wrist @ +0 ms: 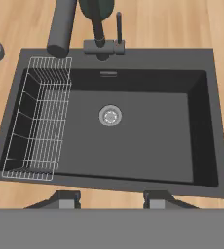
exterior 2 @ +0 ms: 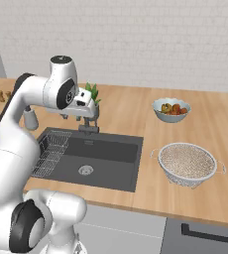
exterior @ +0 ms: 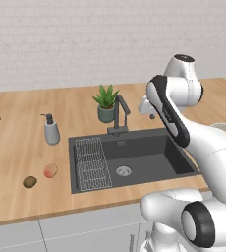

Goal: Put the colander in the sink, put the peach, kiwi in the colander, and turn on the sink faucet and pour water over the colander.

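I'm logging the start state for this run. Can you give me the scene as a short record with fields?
colander: on the counter right of the sink, upright, holds no fruit
sink: basin holds only the wire rack at its left end
peach: on the counter left of the sink
kiwi: beside the peach, further left, apart from it
sink faucet: no stream visible
end effector: open, above the sink, holding nothing

Even, bright, diffuse light with no clear source; the render is flat. No shadows lie under the colander (exterior 2: 187, 164) at 4 o'clock or the plant (exterior: 105, 103). No glare on the counter (exterior: 26, 147). The sink (wrist: 133, 141) reads dark, its walls clearly darker than its floor. All views are slightly soft and low-resolution; edges show no distortion.
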### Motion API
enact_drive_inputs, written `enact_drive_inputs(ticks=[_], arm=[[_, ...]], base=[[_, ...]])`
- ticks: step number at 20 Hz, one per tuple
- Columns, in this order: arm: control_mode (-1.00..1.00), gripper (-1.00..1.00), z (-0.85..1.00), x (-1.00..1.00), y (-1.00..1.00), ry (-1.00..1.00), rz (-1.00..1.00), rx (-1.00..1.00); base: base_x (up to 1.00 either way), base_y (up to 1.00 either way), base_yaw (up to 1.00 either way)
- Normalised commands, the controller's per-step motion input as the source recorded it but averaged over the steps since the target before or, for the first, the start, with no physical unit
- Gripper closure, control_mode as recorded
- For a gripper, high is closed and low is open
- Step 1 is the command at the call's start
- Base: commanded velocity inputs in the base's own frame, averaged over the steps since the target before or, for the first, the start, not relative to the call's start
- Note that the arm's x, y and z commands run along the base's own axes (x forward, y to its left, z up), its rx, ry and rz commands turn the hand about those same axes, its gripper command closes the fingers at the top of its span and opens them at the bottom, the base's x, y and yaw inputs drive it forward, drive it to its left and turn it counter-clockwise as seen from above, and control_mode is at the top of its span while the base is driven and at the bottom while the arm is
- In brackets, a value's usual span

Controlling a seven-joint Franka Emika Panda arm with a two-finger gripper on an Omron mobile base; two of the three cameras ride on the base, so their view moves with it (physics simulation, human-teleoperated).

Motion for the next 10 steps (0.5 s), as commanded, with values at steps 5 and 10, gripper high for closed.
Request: enact_drive_inputs(ticks=[5, 10], arm=[[-1.0, -1.0, -0.01, -0.05, -0.45, 0.0, -0.06, 0.07], [-1.0, -1.0, -0.23, -0.18, -0.86, 0.0, -0.18, 0.11]], base=[[0.0, 0.0, 0.0], [0.0, 0.0, 0.0]])
